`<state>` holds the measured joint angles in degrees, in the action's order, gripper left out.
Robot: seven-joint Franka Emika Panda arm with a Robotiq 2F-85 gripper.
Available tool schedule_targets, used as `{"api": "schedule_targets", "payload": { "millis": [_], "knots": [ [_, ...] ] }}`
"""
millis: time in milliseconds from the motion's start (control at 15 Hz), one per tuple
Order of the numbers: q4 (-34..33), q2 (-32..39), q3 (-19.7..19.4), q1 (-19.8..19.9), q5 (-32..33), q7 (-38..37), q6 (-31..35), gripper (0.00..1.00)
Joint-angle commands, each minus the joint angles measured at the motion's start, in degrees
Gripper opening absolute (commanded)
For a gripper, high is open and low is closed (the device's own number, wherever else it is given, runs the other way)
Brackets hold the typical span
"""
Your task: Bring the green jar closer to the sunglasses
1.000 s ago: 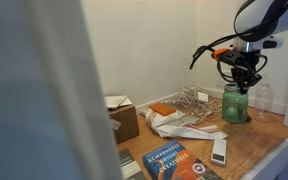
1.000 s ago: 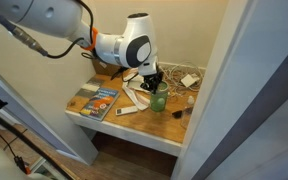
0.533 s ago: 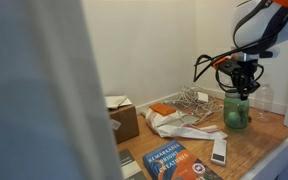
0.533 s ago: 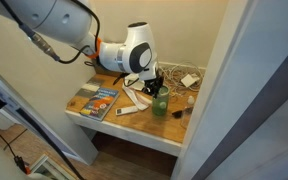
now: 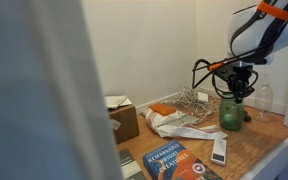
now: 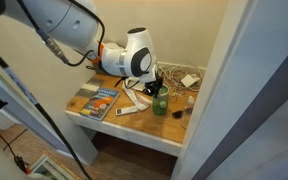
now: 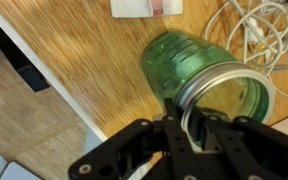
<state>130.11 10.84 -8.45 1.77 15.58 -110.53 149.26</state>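
Note:
The green jar (image 5: 230,113) is translucent and stands on the wooden table near its right end; it also shows in an exterior view (image 6: 160,103). My gripper (image 5: 235,91) comes down from above and is shut on the jar's rim, also seen in an exterior view (image 6: 154,89). In the wrist view the fingers (image 7: 189,118) pinch the metal-edged rim of the jar (image 7: 184,62), one inside and one outside. The sunglasses (image 6: 175,113) are a small dark shape on the table just beside the jar, toward the front edge.
A white remote-like bar (image 5: 219,151) and books (image 5: 169,160) lie near the front edge. A cardboard box (image 5: 122,119), a crumpled white sheet (image 5: 180,125) and a tangle of white cables (image 5: 192,100) fill the middle and back. A wall lies close behind.
The gripper and the jar have moved down, and the arm's upper links have swung. The grip on the rim is unchanged.

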Motion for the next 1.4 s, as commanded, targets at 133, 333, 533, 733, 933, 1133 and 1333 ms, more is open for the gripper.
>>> {"api": "schedule_targets", "payload": {
  "millis": [133, 333, 533, 733, 933, 1133, 1333],
  "knots": [
    [-1.5, 0.9, -0.9, -1.3, 0.8, -0.7, 1.9, 0.03],
    [-1.6, 1.0, -0.8, -1.4, 0.6, -0.2, 1.9, 0.25],
    [-1.7, 0.5, -0.8, -1.6, 0.6, 0.1, 2.1, 0.49],
    [-1.7, -0.2, -0.9, -1.7, 1.0, 0.2, 2.7, 0.69],
    [-0.4, -2.5, 0.0, -1.3, -0.4, 4.1, 3.1, 0.92],
    [0.9, -6.6, 1.0, -1.0, 0.2, 13.5, -0.3, 1.0],
    [0.7, -10.9, 1.9, -0.7, 0.8, 23.4, -4.8, 1.0]
  ]
}}
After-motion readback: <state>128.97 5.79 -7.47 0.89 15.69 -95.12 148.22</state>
